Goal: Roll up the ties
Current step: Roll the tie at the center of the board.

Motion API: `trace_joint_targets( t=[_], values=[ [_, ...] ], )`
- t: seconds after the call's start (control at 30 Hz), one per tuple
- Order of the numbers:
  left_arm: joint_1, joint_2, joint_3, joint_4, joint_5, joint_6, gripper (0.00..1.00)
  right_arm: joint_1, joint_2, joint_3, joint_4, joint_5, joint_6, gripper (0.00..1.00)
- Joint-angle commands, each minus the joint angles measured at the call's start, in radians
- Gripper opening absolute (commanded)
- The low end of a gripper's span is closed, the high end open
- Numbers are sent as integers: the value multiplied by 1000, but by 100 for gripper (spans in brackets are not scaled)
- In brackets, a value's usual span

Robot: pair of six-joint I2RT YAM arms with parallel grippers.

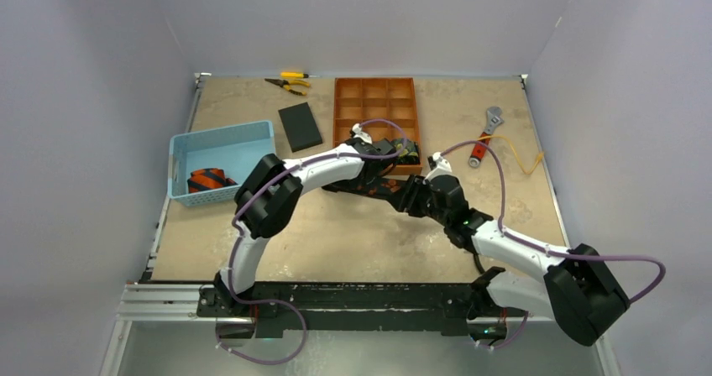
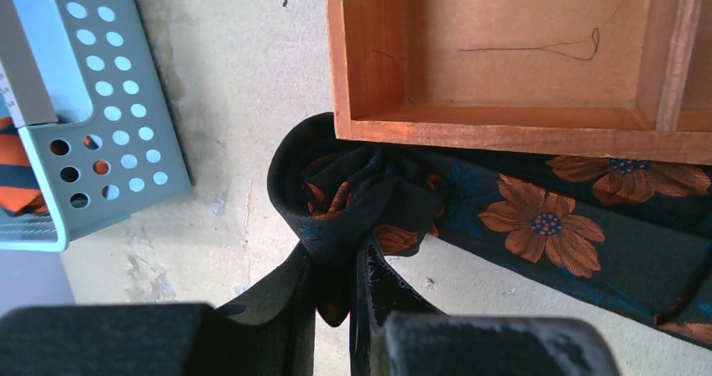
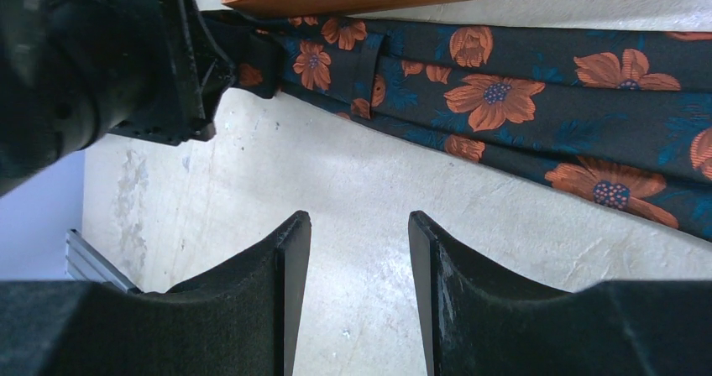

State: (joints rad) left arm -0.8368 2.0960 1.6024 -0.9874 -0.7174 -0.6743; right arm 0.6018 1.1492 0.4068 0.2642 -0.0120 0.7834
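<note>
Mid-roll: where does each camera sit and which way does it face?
Top external: above and behind the robot, looking down on the table; the left arm and right arm show, reaching toward the wooden tray.
Left wrist: on the left arm, facing the floral tie at its rolled-up end by the tray; left gripper at bottom, jaws shut on it.
Right wrist: on the right arm, facing the tie's flat stretch; right gripper at bottom, jaws open.
Shared: both wrist views show the tie and the tray's edge.
</note>
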Motion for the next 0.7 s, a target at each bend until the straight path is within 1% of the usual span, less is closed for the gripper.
trace_joint_targets(
  t=[0.0, 0.2, 0.33, 0.43, 0.47, 0.57, 0.6, 0.67],
  values=[
    [-37, 60, 95, -123, -113, -101, 0, -2, -68, -27, -30, 34, -22, 50],
    [-79, 136, 197, -123, -77, -96, 0, -2, -92, -50, -49, 41, -22, 50],
    [-93, 157, 213, -81, -24, -73, 0, -2, -102, -64, -49, 41, -16, 50],
    [-94, 146, 196, -25, 42, -42, 15, -2, -110, -66, -56, 45, -20, 50],
    [-94, 137, 190, -4, 59, -34, 24, -3, -114, -66, -58, 48, -21, 50],
    [-94, 106, 167, 69, 108, -12, 41, -2, -125, -70, -62, 48, -21, 50],
    [-94, 95, 159, 89, 120, -6, 45, -3, -127, -71, -62, 49, -20, 50],
    [-93, 75, 147, 124, 152, 7, 49, -2, -127, -72, -63, 48, -18, 50]
  ],
)
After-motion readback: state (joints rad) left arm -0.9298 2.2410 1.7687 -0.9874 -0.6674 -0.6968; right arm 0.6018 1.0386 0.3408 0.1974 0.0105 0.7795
